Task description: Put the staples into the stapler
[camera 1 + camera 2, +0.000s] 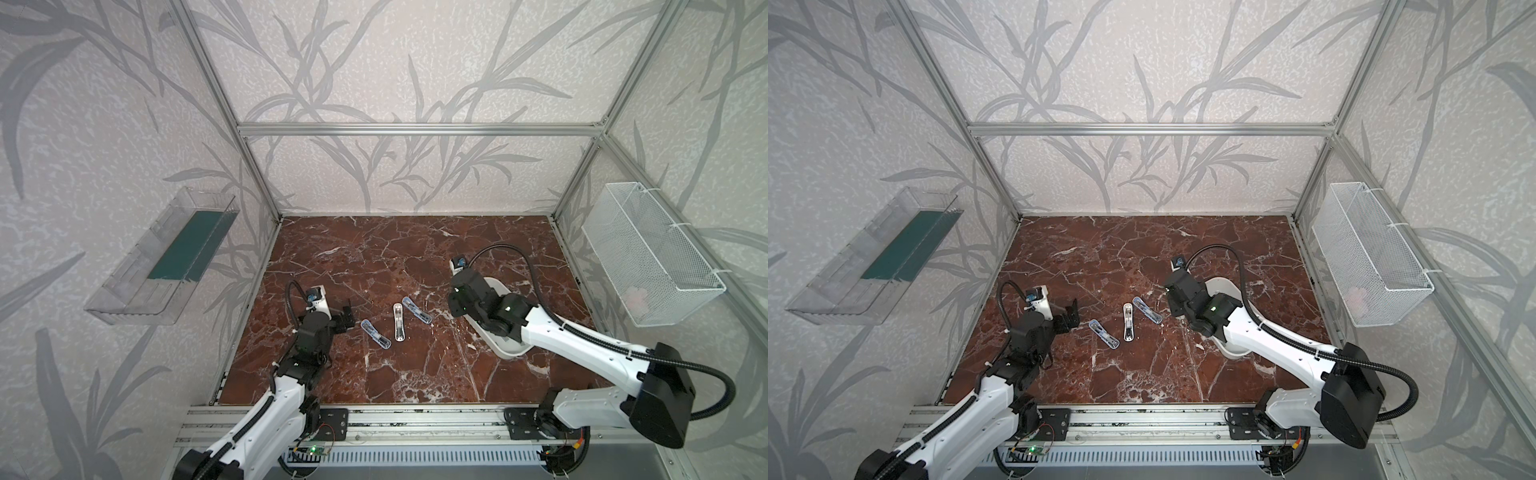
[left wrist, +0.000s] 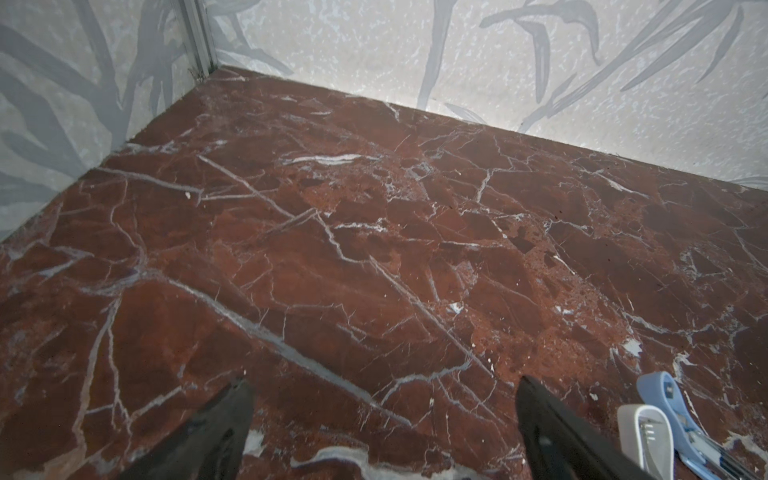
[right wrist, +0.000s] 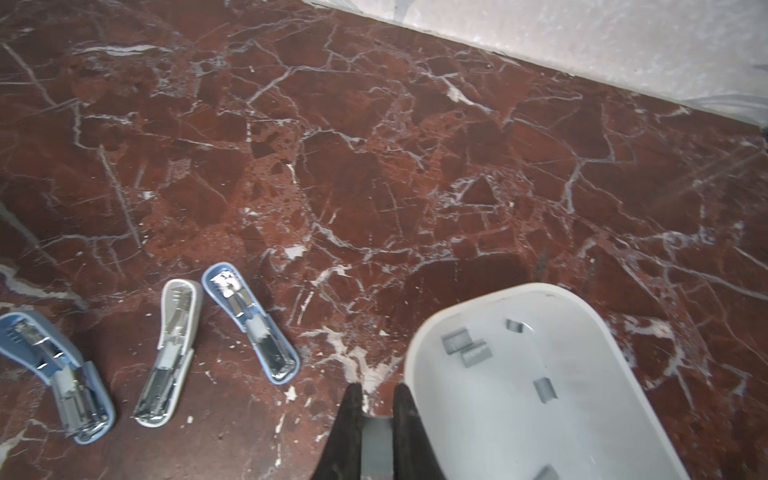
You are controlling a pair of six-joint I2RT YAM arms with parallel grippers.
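Three staplers lie opened flat on the marble table: a blue stapler (image 1: 376, 333) (image 3: 62, 370), a white stapler (image 1: 398, 322) (image 3: 170, 353) and a second blue stapler (image 1: 416, 310) (image 3: 253, 324). Several grey staples (image 3: 457, 344) lie loose in the white tray (image 1: 509, 351) (image 3: 419, 332). My right gripper (image 3: 377, 388) is shut on one grey staple strip (image 3: 377, 440), hovering at the tray's rim on the side toward the staplers. My left gripper (image 2: 384, 384) (image 1: 343, 322) stands wide open and empty, just left of the staplers.
A clear plastic bin (image 1: 166, 257) hangs on the left wall and a white mesh basket (image 1: 648, 257) on the right wall. An aluminium rail (image 1: 415, 419) runs along the table's front edge. The walls close in the back and sides.
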